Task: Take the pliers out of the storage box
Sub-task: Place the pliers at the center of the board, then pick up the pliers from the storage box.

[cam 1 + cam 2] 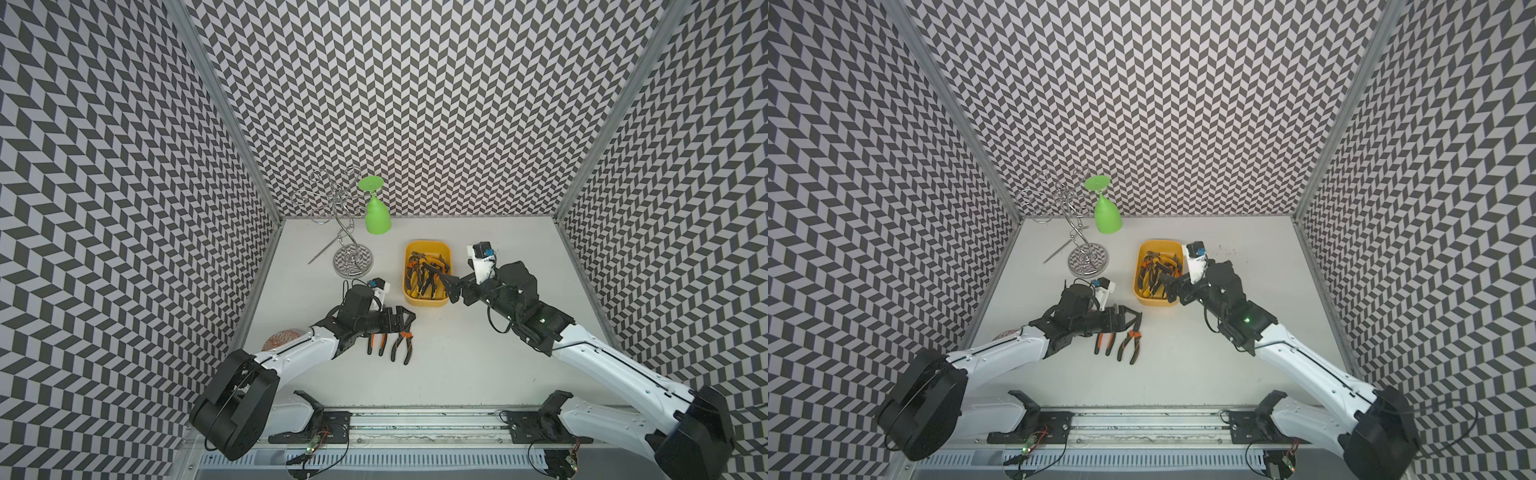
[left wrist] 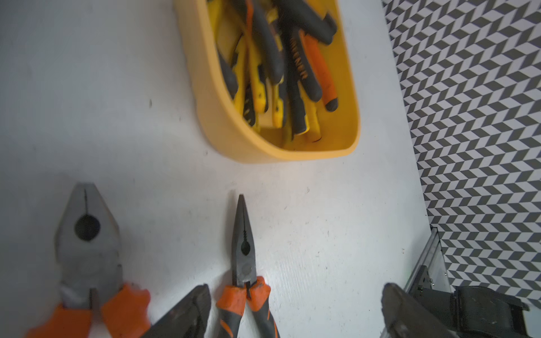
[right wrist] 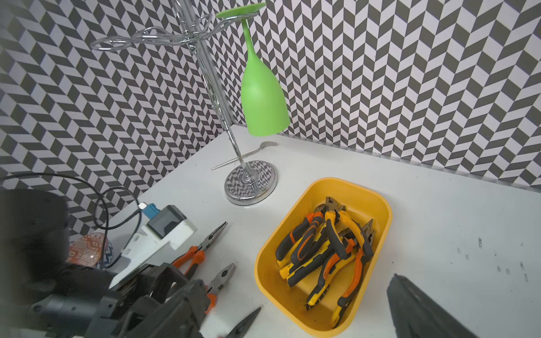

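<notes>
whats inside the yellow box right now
The storage box holds a tangled pile of pliers, with orange-and-black and yellow-and-black handles. They overlap, so the lower ones and the floor beneath them are covered; an exact count is not possible.

The box [image 3: 351, 190] is smooth matt plastic; the pliers [image 2: 243, 257] have dull metal jaws; the stand [image 3: 257, 178] is glossy metal.
</notes>
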Available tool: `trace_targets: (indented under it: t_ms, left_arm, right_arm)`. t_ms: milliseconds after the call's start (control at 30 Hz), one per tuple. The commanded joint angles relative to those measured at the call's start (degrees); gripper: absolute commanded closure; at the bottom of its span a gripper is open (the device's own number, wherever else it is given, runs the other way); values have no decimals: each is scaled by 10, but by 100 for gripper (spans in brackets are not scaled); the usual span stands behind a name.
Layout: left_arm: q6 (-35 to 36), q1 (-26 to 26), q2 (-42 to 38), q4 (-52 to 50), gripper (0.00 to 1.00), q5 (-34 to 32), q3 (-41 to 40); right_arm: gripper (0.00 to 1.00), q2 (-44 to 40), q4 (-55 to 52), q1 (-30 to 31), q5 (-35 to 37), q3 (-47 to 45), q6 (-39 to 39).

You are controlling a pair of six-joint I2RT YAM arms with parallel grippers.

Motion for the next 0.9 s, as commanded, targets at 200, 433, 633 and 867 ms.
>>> trace_targets:
  t_ms: [200,433,633,867]
  left_arm:
    - [248,4,-86,-3,2,-144,18]
    - [552,9,-84,-92,2,-85,69]
    - [608,10,-129,-66,2,-62,25]
    - [639,17,-144,-21,2,-7,-16]
  right_arm:
    - [12,224,-179,-12,11,215,46]
    - [29,428,-351,-12,-14,411,121]
    - [40,509,-345,-12,-34,458,144]
    - [57,590,-376,-15,-36,528,149]
